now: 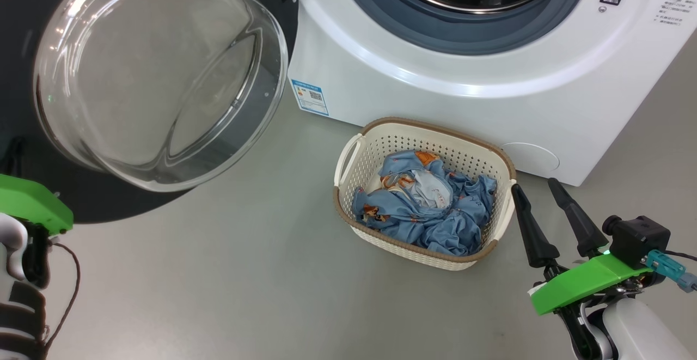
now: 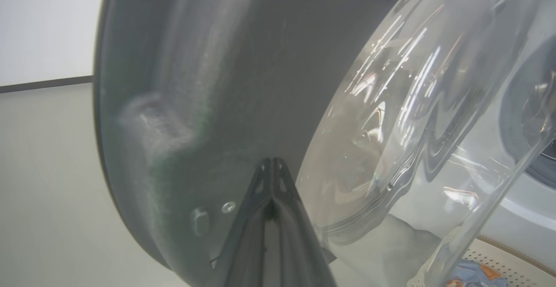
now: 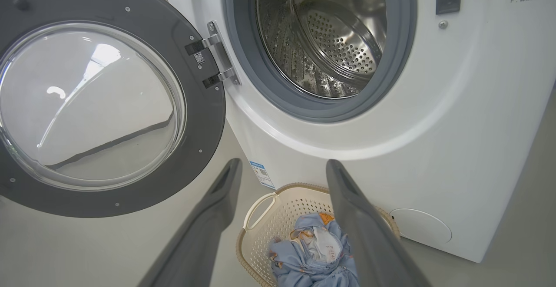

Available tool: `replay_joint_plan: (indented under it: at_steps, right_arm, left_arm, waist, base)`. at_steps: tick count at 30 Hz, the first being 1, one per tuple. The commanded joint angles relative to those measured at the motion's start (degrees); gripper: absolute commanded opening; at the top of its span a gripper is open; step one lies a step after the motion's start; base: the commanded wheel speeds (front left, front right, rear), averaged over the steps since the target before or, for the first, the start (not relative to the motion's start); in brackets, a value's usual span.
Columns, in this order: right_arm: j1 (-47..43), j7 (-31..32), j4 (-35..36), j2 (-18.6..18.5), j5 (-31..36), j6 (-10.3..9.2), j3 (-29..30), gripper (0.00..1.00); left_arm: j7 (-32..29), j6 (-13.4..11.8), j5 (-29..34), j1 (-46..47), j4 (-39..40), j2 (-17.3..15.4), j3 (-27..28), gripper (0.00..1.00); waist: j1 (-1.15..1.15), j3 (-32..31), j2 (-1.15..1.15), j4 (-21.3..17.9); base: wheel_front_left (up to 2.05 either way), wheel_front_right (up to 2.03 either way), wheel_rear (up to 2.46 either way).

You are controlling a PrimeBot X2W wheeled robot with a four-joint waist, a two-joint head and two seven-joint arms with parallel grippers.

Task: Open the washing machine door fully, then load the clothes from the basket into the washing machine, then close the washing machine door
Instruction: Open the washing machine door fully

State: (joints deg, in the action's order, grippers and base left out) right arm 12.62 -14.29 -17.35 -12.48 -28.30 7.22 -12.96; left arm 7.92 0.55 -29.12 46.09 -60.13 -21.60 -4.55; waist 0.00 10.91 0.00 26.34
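1. Head view: the washing machine door (image 1: 158,77) stands swung out to the left of the washing machine (image 1: 435,77), leaving the mouth uncovered. The basket (image 1: 403,142) sits on the floor just in front of the machine, with the clothes (image 1: 425,202) heaped inside it. Your right tool (image 1: 534,185) hovers just beside the basket's right end, fingers apart, holding nothing. Note: no garment lifted yet.
2. Left wrist view: your left tool (image 2: 271,165) has its fingers pressed together and empty, tips close to the door's dark inner face beside the glass bowl. You cannot tell whether they touch it.
3. Right wrist view: the door hangs wide on its hinge (image 3: 217,57). The drum (image 3: 330,39) shows bare steel, with no cloth in the part you can see. Judged status: opening is done or nearly so, though you cannot tell whether the door is at its stop. Loading is not begun, and closing comes after.
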Motion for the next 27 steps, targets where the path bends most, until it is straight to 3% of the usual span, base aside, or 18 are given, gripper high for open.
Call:
replay_joint_plan:
  at_steps: [1,21,23,24,25,27]
  right_arm:
    - [1.1,-0.7,1.2,0.0,-0.5,0.26,-1.0,1.0]
    - [-0.6,-0.7,1.2,1.6,-0.9,0.26,-0.1,1.0]
    - [-0.7,-0.7,1.4,1.8,-1.0,0.26,-0.1,1.0]
    - [-0.8,-0.7,1.5,1.9,-1.0,0.26,0.0,1.0]
    - [-0.9,-0.7,1.6,2.0,-1.0,0.26,0.0,1.0]
    - [-1.1,-0.7,1.8,2.1,-0.8,0.26,0.1,1.0]
  left_arm:
    - [0.8,-0.1,0.6,2.4,0.6,-4.0,1.4,0.0]
    - [5.2,4.4,1.6,-0.2,-1.1,-3.4,-2.3,0.02]
    - [5.6,4.4,1.4,-1.2,-0.3,-3.2,-2.3,0.44]
    - [5.7,4.5,1.2,-1.8,0.1,-3.3,-2.2,0.92]
    - [5.8,4.7,1.1,-2.4,0.6,-3.4,-2.2,1.0]
    - [6.0,4.9,0.9,-3.7,1.6,-3.3,-2.3,1.0]
  waist:
    - [0.0,-0.1,0.0,0.0]
    - [0.0,-4.1,0.0,-1.9]
    - [0.0,-4.6,0.0,-2.6]
    - [0.0,-4.9,0.0,-3.1]
    - [0.0,-5.0,0.0,-3.5]
    - [0.0,-5.3,0.0,-4.5]
  base:
    - [0.0,0.0,0.0]
    - [0.0,0.0,0.0]
    - [0.0,0.0,0.0]
    - [0.0,0.0,0.0]
    - [0.0,0.0,0.0]
    - [0.0,0.0,0.0]
